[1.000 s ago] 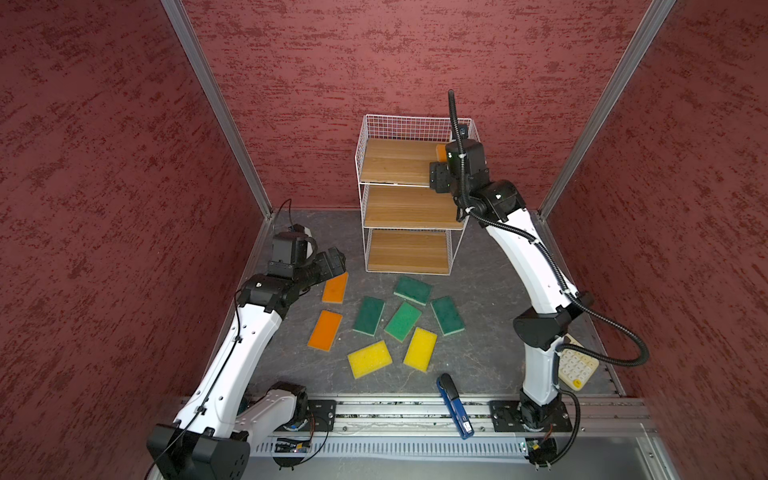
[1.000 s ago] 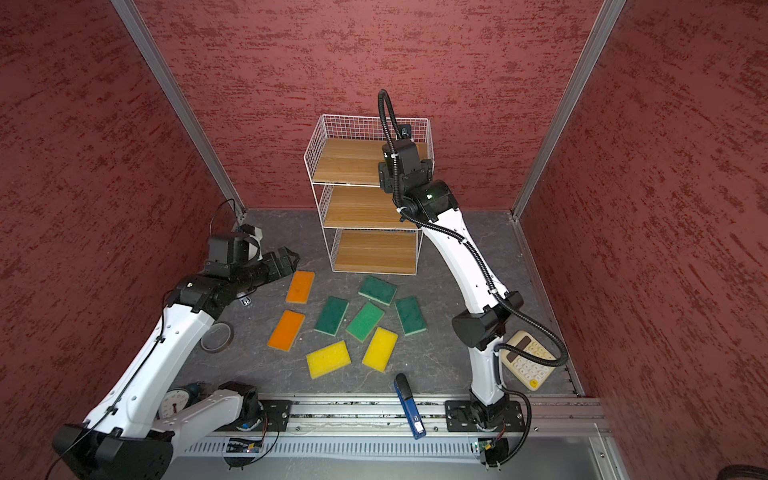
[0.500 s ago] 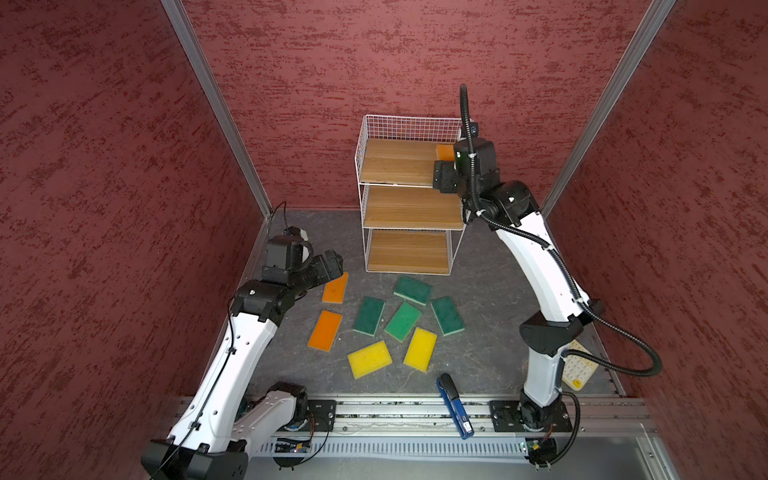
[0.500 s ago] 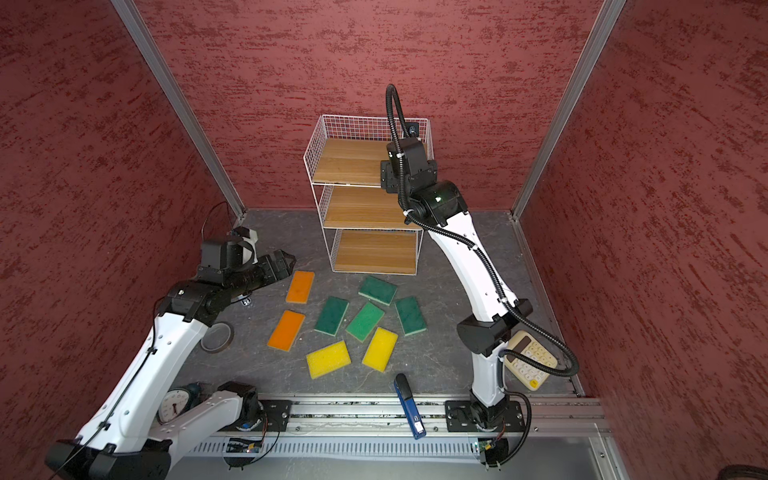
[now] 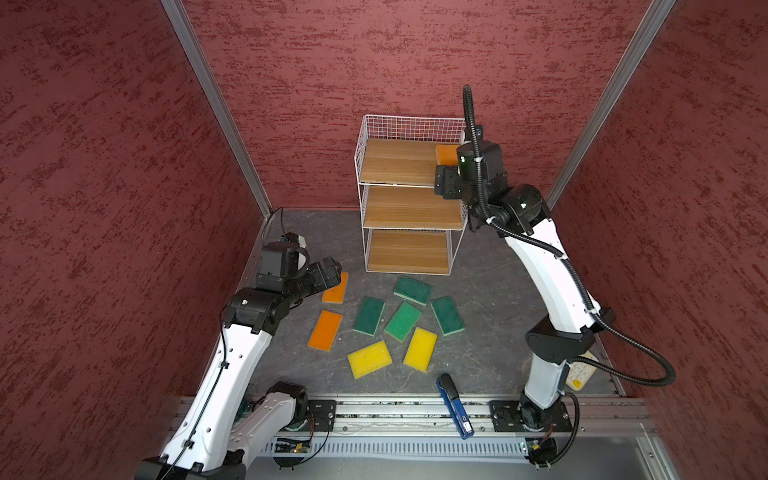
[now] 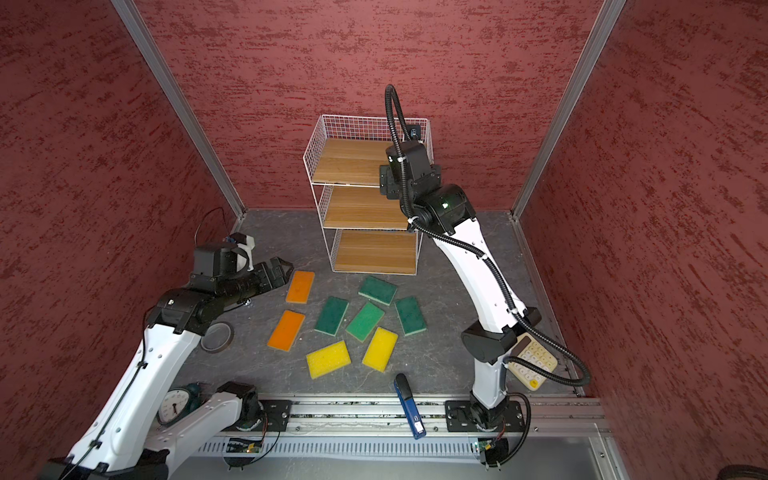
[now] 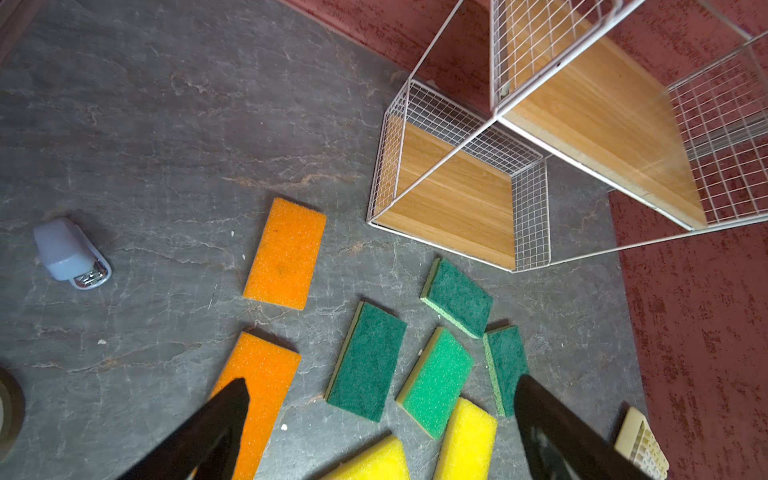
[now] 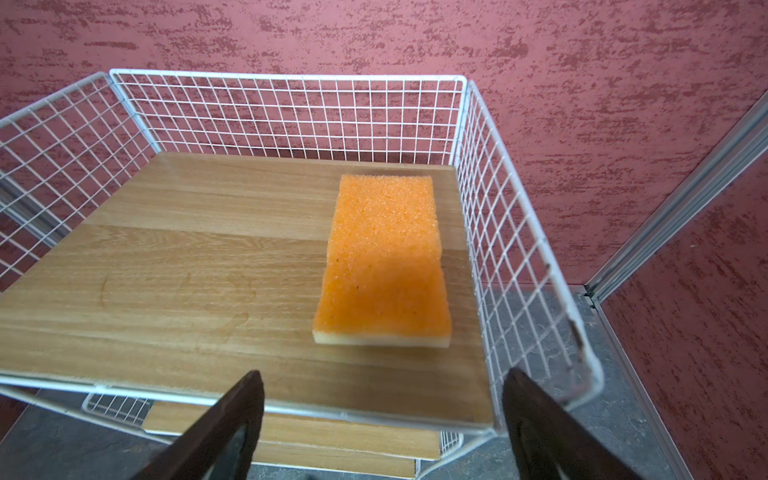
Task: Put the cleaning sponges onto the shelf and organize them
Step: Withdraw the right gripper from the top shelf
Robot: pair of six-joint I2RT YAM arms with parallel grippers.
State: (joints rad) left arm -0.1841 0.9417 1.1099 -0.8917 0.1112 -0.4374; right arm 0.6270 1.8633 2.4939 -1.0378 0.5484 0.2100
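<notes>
one flat orange foam sponge (image 8: 382, 266) lies at three o'clock on the white wire shelf (image 8: 291, 77); eight floor sponges (image 5: 370, 315) to go; left gripper (image 7: 382, 384), right gripper (image 8: 383, 376) spread, empty.

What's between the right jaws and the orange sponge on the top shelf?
Only bare wooden board, between right gripper and orange sponge, in the right wrist view.

So the shelf (image 5: 395, 164) is a white wire rack with three wooden boards, standing upright at the back. One orange sponge (image 8: 382, 257) lies flat on its top board, tight beside the right-hand wire wall. The rest lie flat on the floor in front at odd angles: two orange sponges (image 5: 325, 330) on the left, four green sponges (image 5: 369, 315) in the middle, two yellow sponges (image 5: 370, 358) nearest the front
</notes>
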